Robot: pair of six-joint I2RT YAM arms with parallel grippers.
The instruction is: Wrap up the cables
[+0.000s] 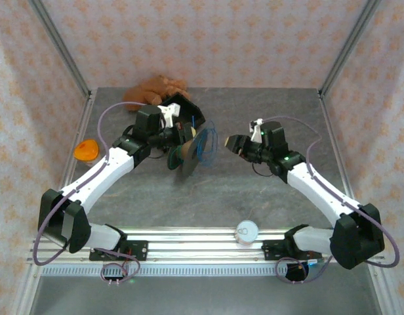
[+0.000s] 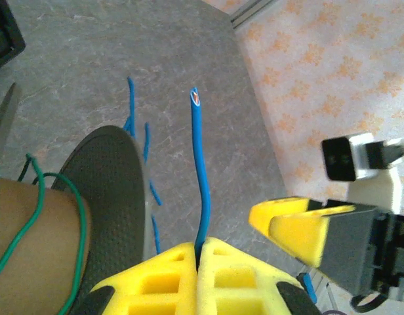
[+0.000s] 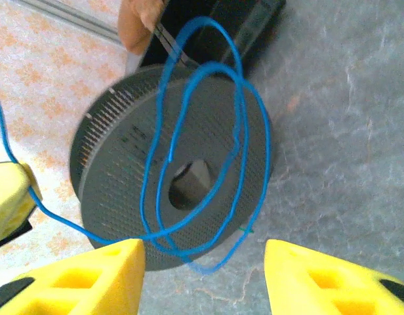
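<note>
Left gripper [image 2: 199, 256] clamps one thin blue wire [image 2: 201, 164], one thin green wire [image 2: 82, 220] to its left on one grey perforated spool [image 2: 113, 177]; right gripper [image 3: 203, 262] gapes empty

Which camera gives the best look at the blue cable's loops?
Right wrist: the blue cable loops clearly across the grey spool. Left wrist shows a strand near its end pinched in the left pincer; top external shows only small, faint loops.

The left arm [image 1: 100, 174] and right arm [image 1: 317, 190] have white link shells between black joint housings, and a purple-grey cable [image 1: 101, 125] runs along each. The fingers [image 3: 90, 279] are bright yellow moulded blocks with rectangular recesses. A white camera bracket [image 1: 257, 125] sits on each black wrist.
</note>
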